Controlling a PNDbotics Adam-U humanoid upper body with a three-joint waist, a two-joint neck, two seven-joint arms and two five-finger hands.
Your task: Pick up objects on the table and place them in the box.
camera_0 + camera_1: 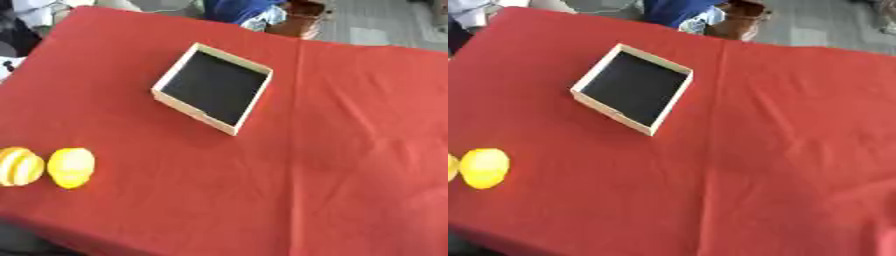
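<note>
Two yellow things are seen near the left edge, close to the near side of the red tablecloth [332,165]: a smooth rounded lemon [71,167] and, just beside it on the left, a striped yellow-and-white ball [18,166] (cut off at the frame edge, so its shape is only partly shown). Farther back, well apart from both, a shallow square box [213,88] is set askew, its pale wooden rim framing a dark, matte floor; nothing is seen inside it. Neither hand is shown in either view, so whether the fingers are apart or together cannot be told. The task is judged to be at its start, with no pick-up begun. A reach to the lemon by the left arm is called for next, its rounded surface likely needing a wrapping grasp
</note>
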